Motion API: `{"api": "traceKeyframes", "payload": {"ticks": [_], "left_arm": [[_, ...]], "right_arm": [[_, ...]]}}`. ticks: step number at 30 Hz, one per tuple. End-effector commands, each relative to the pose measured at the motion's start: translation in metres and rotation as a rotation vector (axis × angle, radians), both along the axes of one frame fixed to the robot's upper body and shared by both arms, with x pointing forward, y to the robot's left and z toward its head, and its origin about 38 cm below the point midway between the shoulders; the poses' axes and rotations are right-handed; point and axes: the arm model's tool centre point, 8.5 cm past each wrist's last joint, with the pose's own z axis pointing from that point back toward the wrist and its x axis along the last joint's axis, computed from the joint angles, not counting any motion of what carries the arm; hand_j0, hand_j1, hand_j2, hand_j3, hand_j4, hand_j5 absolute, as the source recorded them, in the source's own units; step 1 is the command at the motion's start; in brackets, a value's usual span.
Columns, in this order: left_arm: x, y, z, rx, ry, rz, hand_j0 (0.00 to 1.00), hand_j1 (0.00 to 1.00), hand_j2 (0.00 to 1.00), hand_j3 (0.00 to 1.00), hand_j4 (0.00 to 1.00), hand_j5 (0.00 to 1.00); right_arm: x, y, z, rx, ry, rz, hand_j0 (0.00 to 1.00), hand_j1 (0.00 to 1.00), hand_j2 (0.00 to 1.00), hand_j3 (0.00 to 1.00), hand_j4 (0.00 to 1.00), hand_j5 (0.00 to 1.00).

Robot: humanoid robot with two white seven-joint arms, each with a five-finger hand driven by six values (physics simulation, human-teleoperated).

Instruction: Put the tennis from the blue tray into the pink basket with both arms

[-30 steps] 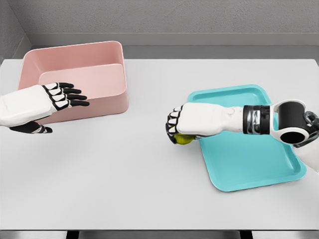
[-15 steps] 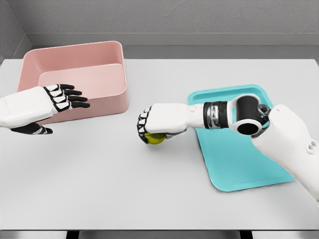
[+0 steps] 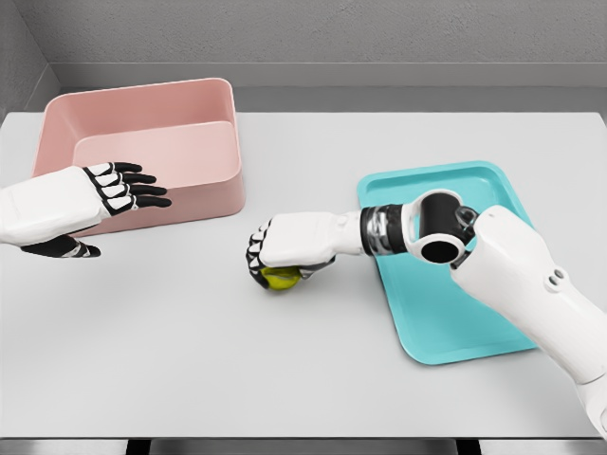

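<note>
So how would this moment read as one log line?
right hand: shut on tennis ball | over table, off blue tray | left hand: open by pink basket

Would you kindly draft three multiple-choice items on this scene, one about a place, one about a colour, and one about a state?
1. Where is the tennis ball?
A. In the pink basket
B. Over the bare table, between tray and basket
C. On the blue tray

2. What colour is the tray?
A. Turquoise blue
B. Red
C. Black

3. How is the left hand?
A. Closed around the ball
B. Resting inside the tray
C. Open, holding nothing, in front of the basket

Answers:
1 B: the right hand grips the ball over the table, left of the tray and right of the pink basket.
2 A: the tray is plainly turquoise blue.
3 C: its fingers are spread and hold nothing, against the basket's front wall in the picture.
</note>
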Motion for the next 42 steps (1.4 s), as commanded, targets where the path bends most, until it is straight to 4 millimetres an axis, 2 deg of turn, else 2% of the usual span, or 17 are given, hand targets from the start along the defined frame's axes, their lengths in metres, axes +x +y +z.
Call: {"api": "traceKeyframes", "payload": {"ticks": [1,2,5,6,12,14,15,18,20,23,26,28,29,33,35,38,42], "left_arm": [[0.0,0.0,0.001,-0.005,0.002,0.002,1.0,1.0,1.0,1.0,1.0,1.0],[0.0,0.0,0.001,-0.005,0.002,0.002,1.0,1.0,1.0,1.0,1.0,1.0],[0.0,0.0,0.001,-0.005,0.002,0.002,1.0,1.0,1.0,1.0,1.0,1.0],[0.0,0.0,0.0,-0.003,0.003,0.001,1.0,1.0,1.0,1.0,1.0,1.0],[0.0,0.0,-0.001,-0.001,0.007,0.0,1.0,1.0,1.0,1.0,1.0,1.0],[0.0,0.0,-0.001,-0.003,0.007,0.0,1.0,1.0,1.0,1.0,1.0,1.0],[0.0,-0.001,-0.002,-0.004,0.007,-0.001,1.0,1.0,1.0,1.0,1.0,1.0],[0.0,0.0,-0.002,0.006,0.004,-0.001,1.0,1.0,1.0,1.0,1.0,1.0],[0.0,-0.001,-0.003,0.01,0.001,-0.002,1.0,1.0,1.0,1.0,1.0,1.0],[0.0,-0.003,-0.006,0.015,-0.005,-0.006,1.0,1.0,1.0,1.0,1.0,1.0],[0.001,-0.01,-0.013,0.013,-0.009,-0.016,1.0,1.0,1.0,1.0,1.0,1.0],[0.0,-0.013,-0.018,0.024,-0.01,-0.023,1.0,1.0,1.0,1.0,1.0,1.0],[0.001,-0.02,-0.024,0.017,-0.018,-0.032,1.0,1.0,1.0,1.0,1.0,1.0],[0.002,-0.034,-0.038,0.054,-0.01,-0.055,1.0,1.0,1.0,1.0,1.0,1.0],[0.001,-0.049,-0.053,0.073,0.013,-0.083,1.0,1.0,1.0,1.0,1.0,1.0],[0.005,-0.071,-0.063,0.101,-0.018,-0.124,1.0,1.0,1.0,1.0,1.0,1.0],[0.009,-0.091,-0.061,0.109,-0.037,-0.177,1.0,1.0,1.0,1.0,1.0,1.0]], "right_arm": [[0.001,0.0,-0.001,0.0,0.005,-0.005,0.42,0.42,0.42,0.42,0.42,0.42],[0.001,0.0,-0.001,-0.001,0.005,-0.006,0.51,0.51,0.51,0.51,0.51,0.51],[0.002,-0.001,-0.003,-0.003,0.011,-0.012,0.86,0.86,0.86,0.86,0.86,0.86],[0.002,-0.001,-0.003,-0.003,0.011,-0.011,0.93,0.93,0.93,0.93,0.93,0.93],[0.003,-0.002,-0.003,-0.003,0.009,-0.015,0.99,0.99,0.99,0.99,0.99,0.99],[0.005,-0.002,0.005,0.014,0.002,-0.016,0.99,0.99,0.99,0.99,0.99,0.99],[0.005,-0.002,0.012,0.026,-0.015,-0.012,0.99,0.99,0.99,0.99,0.99,0.99],[0.004,-0.008,0.066,0.176,-0.135,-0.02,0.99,0.99,0.99,0.99,0.99,0.99],[0.004,-0.026,0.09,0.24,-0.197,-0.046,0.99,0.99,0.99,0.99,0.99,0.99],[0.001,-0.075,0.125,0.342,-0.248,-0.122,1.0,1.0,1.0,1.0,1.0,1.0],[0.002,-0.147,0.136,0.401,-0.237,-0.273,1.0,1.0,1.0,1.0,1.0,1.0],[-0.005,-0.201,0.128,0.46,-0.239,-0.43,1.0,1.0,1.0,1.0,1.0,1.0],[-0.007,-0.216,0.133,0.479,-0.257,-0.468,1.0,1.0,1.0,1.0,1.0,1.0],[-0.022,-0.253,0.114,0.52,-0.207,-0.568,1.0,1.0,1.0,1.0,1.0,1.0],[-0.03,-0.263,0.1,0.504,-0.168,-0.596,1.0,1.0,1.0,1.0,1.0,1.0],[-0.032,-0.266,0.095,0.5,-0.156,-0.607,1.0,1.0,1.0,1.0,1.0,1.0],[-0.039,-0.265,0.081,0.489,-0.123,-0.613,1.0,1.0,1.0,1.0,1.0,1.0]]}}
